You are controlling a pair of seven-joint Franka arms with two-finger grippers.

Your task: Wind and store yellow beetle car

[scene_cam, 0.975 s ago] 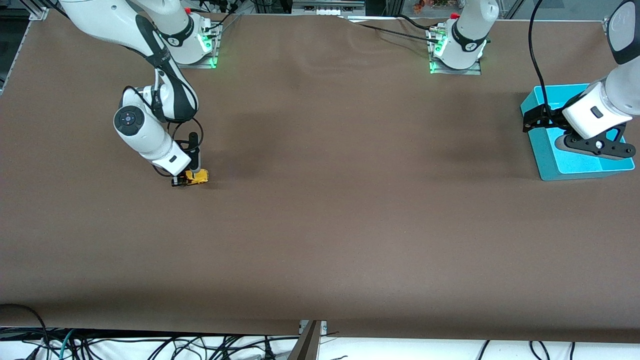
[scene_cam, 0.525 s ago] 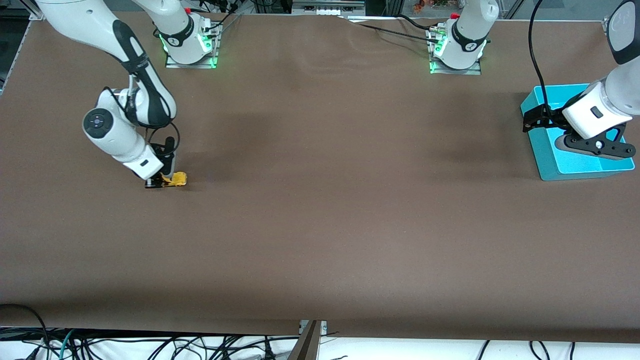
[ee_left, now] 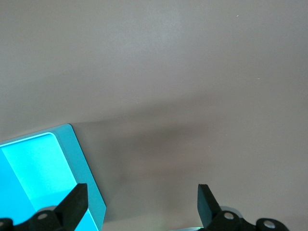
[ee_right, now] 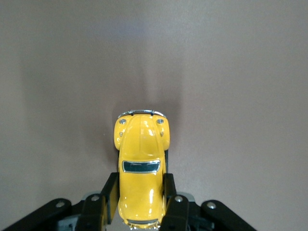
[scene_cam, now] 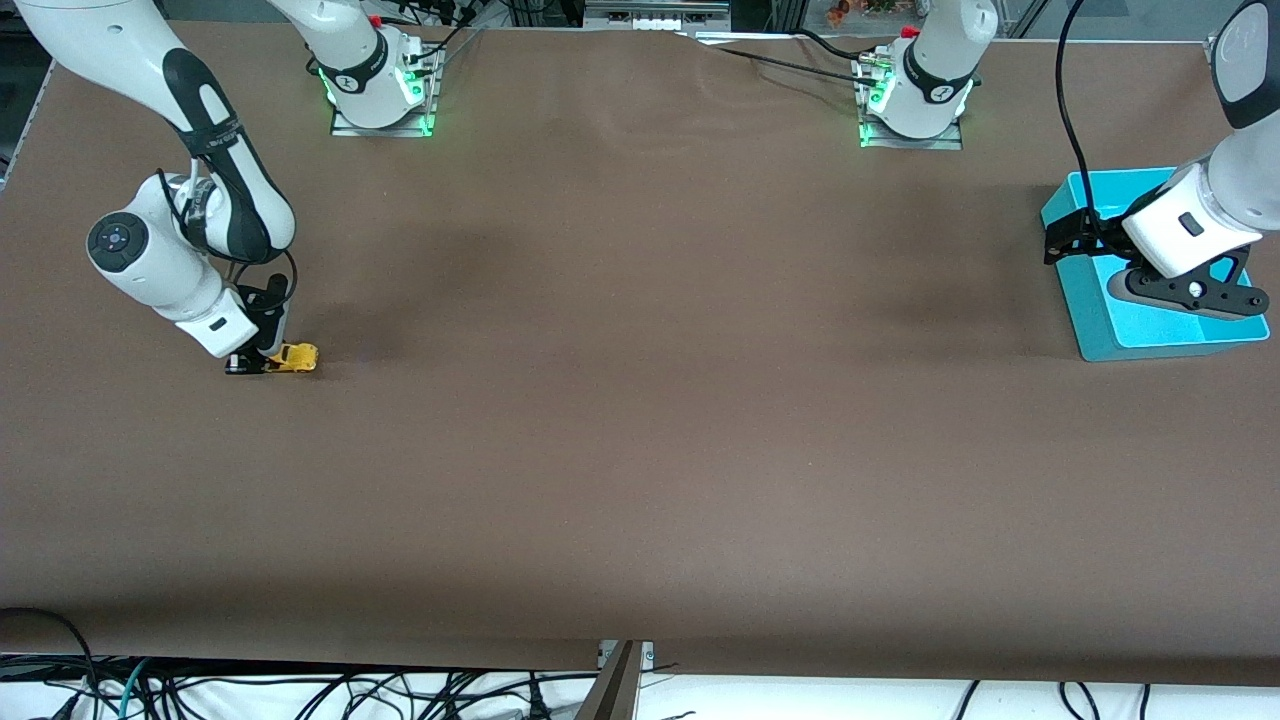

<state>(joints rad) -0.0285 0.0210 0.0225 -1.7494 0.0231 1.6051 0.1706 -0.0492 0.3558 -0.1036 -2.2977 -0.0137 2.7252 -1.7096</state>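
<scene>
Jaws of right gripper point(ee_right: 141, 202) clamp yellow beetle car point(ee_right: 140, 168) on worktop point(scene_cam: 640, 450), winding stage; left gripper point(ee_left: 142, 202) waits, jaws apart, over teal bin point(scene_cam: 1095, 335); storing remains.

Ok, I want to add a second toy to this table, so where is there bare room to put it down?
The widest bare patch is the brown table between the yellow beetle car, gripped by the right gripper, and the teal bin. It is crowded only at the bin, where the open left gripper hangs.
</scene>
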